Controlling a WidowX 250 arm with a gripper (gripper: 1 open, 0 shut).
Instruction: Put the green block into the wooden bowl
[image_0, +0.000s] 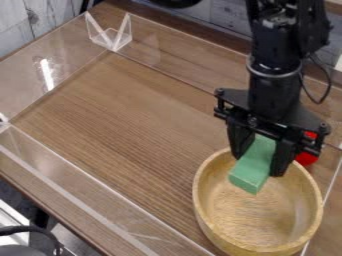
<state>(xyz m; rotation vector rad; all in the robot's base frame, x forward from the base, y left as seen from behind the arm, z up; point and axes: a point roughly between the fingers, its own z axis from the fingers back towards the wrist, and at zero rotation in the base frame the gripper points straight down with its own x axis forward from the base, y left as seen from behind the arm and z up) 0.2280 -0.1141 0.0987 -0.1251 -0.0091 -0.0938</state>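
The claw (266, 157) is clamped on the green block (254, 170), held tilted above the bowl (214, 206) at its 12 o'clock side; block's top hidden between fingers; red toy (311, 153) mostly hidden behind claw.

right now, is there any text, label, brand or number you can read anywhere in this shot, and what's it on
None: no readable text anywhere.
green block: plain, no marking.
wooden bowl: only wood grain.
claw and the black arm above it: no legible label.
red toy: mostly hidden, nothing readable.
clear plastic walls: reflections only.
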